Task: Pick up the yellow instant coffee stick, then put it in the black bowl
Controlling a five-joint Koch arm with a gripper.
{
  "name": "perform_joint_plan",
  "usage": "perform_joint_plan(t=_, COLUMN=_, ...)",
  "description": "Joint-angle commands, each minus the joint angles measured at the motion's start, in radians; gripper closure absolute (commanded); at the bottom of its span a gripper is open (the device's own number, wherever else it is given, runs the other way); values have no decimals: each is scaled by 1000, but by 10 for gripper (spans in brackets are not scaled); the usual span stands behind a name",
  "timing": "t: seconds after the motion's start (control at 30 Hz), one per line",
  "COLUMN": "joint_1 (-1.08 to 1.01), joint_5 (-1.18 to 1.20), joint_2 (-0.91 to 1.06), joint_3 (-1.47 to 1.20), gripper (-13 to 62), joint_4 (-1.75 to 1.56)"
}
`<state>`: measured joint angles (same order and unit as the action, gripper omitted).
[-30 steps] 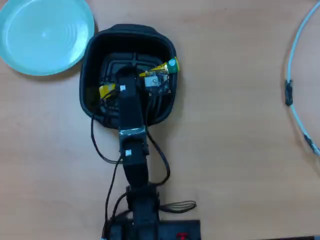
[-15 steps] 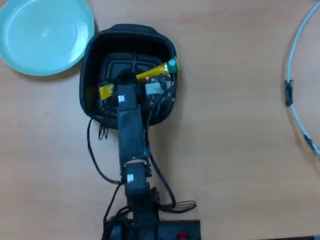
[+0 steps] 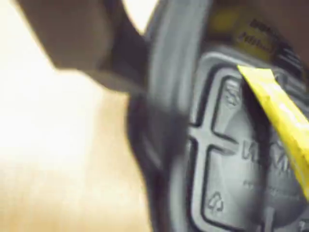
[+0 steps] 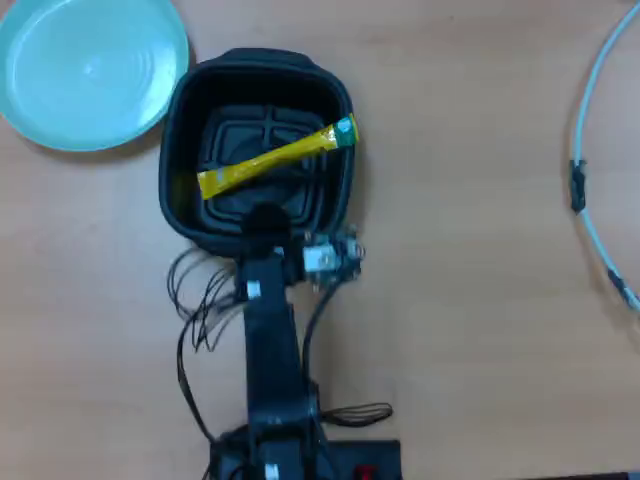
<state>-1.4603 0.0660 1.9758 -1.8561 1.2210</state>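
Overhead view: the yellow coffee stick (image 4: 275, 157) lies inside the black bowl (image 4: 178, 110), slanting across its ribbed floor, green end up over the top of the right rim, yellow end toward the lower left. It looks to be leaning on the rim, not lying flat on the bowl floor. The arm (image 4: 270, 340) reaches in from the near edge of the surface, and its gripper (image 4: 266, 222) sits over the bowl's near rim, just short of the stick. From above the gripper shows only as a dark mass with the jaws stacked, so I cannot tell whether it is released or clenched; nothing yellow shows within it, and the stick appears free of it. Wrist view: blurred, close on the bowl's rim and the raised cross pattern of its bottom, with the stick (image 3: 282, 113) running down the right side over the ribs; a dark out-of-focus shape at upper left is probably part of the gripper, but no jaw gap can be read there either. A light-blue plate (image 4: 90, 65) sits on the wooden surface (image 4: 470, 300) just left of and beyond the bowl, empty. A pale cable (image 4: 590, 190) curves along the far right. Judgement: both pick and placement look done, since the stick is in the bowl; what seems left is only for the arm to pull clear without catching the rim.
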Motion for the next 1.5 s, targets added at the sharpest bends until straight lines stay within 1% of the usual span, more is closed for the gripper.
perform_joint_plan(t=0.0, joint_1=-14, joint_5=69, joint_2=115, joint_3=-32, gripper=143, joint_4=-120)
perform_joint_plan(t=0.23, joint_1=-52, joint_5=71, joint_2=385, joint_3=-483, gripper=145, joint_4=-347)
perform_joint_plan(t=0.33, joint_1=-83, joint_5=55, joint_2=399, joint_3=-653, gripper=145, joint_4=-479)
perform_joint_plan(t=0.6, joint_1=-101, joint_5=26, joint_2=399, joint_3=-904, gripper=145, joint_4=-612)
perform_joint_plan(t=0.73, joint_1=-103, joint_5=26, joint_2=399, joint_3=-1040, gripper=145, joint_4=-730)
perform_joint_plan(t=1.07, joint_1=-106, joint_5=29, joint_2=397, joint_3=-1302, gripper=146, joint_4=-1028)
perform_joint_plan(t=1.47, joint_1=-104, joint_5=35, joint_2=397, joint_3=-1301, gripper=146, joint_4=-1034)
